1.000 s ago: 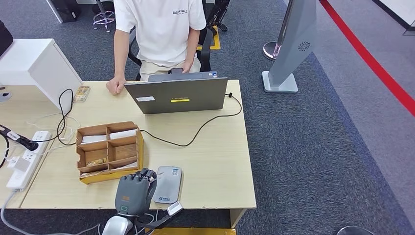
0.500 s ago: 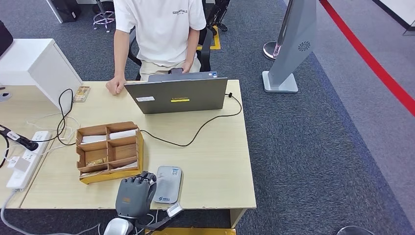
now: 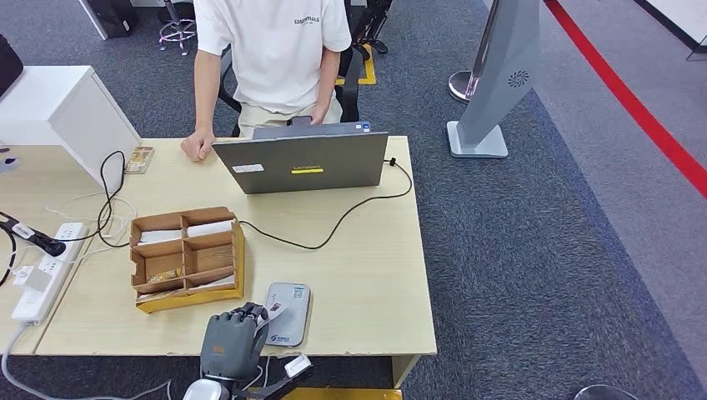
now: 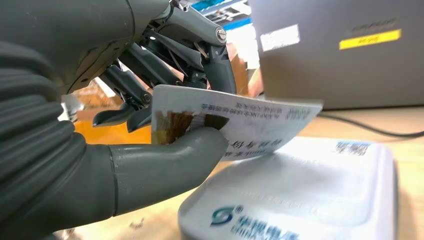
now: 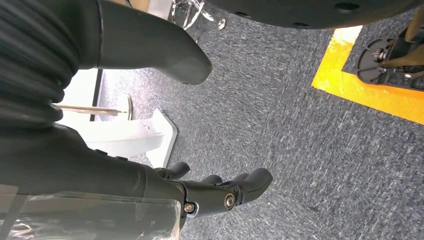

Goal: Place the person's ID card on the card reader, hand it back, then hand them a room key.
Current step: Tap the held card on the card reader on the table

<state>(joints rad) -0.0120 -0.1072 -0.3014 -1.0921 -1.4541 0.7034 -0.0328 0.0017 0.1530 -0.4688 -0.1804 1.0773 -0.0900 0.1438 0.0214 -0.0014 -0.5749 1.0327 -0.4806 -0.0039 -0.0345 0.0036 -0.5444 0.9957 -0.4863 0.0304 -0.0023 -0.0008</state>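
Note:
My left hand point(image 3: 231, 343) is at the table's front edge and pinches the ID card point(image 3: 274, 312) between thumb and fingers. In the left wrist view the ID card point(image 4: 235, 122) is lifted and tilted just above the grey card reader point(image 4: 310, 195), held by my left hand point(image 4: 165, 115). The card reader point(image 3: 288, 314) lies flat beside the hand, right of the cardboard organizer point(image 3: 185, 258) with its compartments of cards. The person point(image 3: 271, 58) in a white shirt sits behind the laptop point(image 3: 302, 162). My right hand point(image 5: 215, 192) hangs over the carpet, fingers apart and holding nothing.
A black cable point(image 3: 333, 229) runs from the laptop across the table's middle. A power strip point(image 3: 42, 271) and loose wires lie at the left edge. A white box point(image 3: 62, 112) stands at the back left. A grey kiosk stand point(image 3: 500, 75) is on the carpet to the right.
My left hand has drawn back toward the table's front edge and lifted the ID card off the reader; the card's corner now shows above the reader.

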